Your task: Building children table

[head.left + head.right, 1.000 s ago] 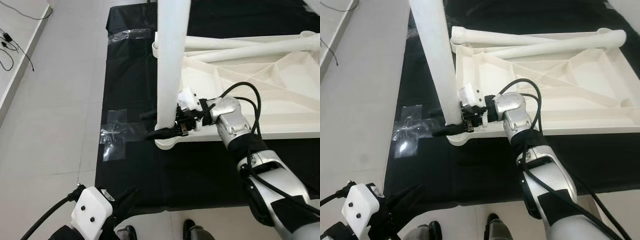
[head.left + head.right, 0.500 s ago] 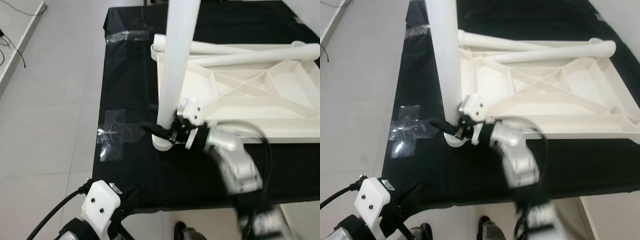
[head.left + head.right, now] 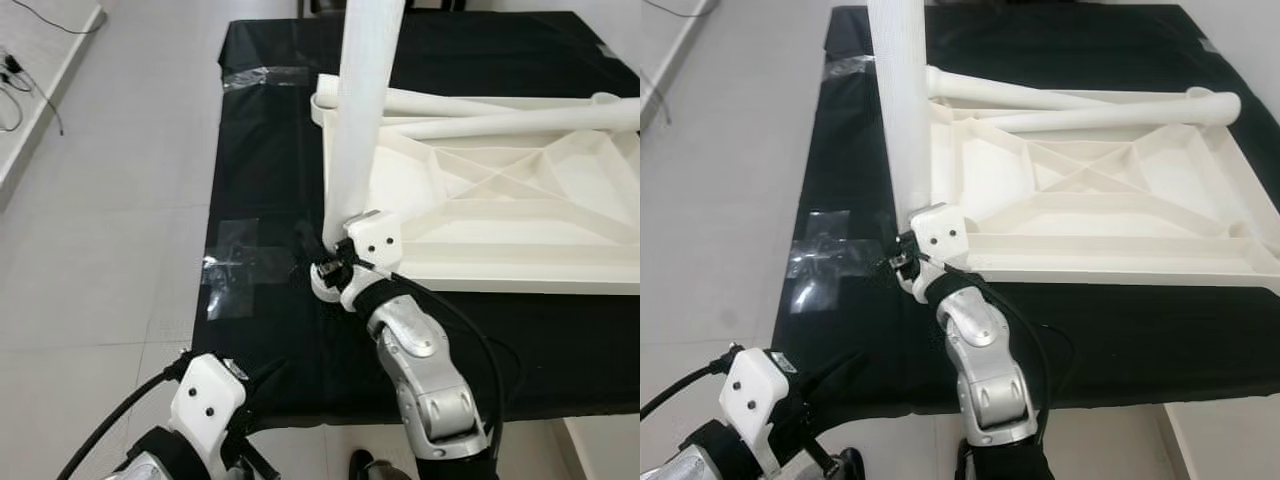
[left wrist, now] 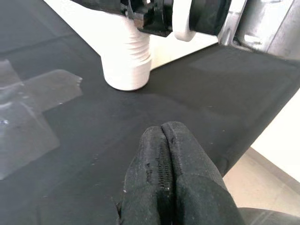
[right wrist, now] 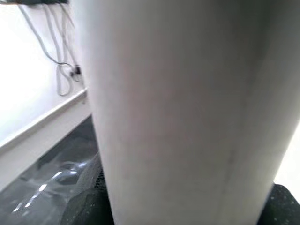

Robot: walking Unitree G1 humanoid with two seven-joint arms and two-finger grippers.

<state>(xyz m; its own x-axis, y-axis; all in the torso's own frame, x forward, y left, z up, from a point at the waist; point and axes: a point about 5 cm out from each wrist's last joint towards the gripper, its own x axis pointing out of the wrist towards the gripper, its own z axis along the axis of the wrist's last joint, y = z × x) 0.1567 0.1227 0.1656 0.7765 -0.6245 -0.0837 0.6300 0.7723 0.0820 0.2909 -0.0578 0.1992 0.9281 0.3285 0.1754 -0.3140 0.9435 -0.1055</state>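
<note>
In the left eye view, the upturned white table top (image 3: 500,215) lies on a black cloth over a work table. An upright table leg (image 3: 358,120) stands in the corner socket (image 3: 325,285) at the top's 8 o'clock. The right gripper (image 3: 325,262) clasps the leg's base. I judge the step is screwing the leg in: keep it plumb and turn without side push.

In the right eye view, two loose legs (image 3: 1080,100) lie along the top's 12 o'clock edge.

In the left wrist view, the left gripper (image 4: 165,154) is closed on nothing, low at 6 o'clock, near the threaded end (image 4: 127,61).

In the right wrist view, black fingers (image 5: 89,208) flank the leg closely.
</note>
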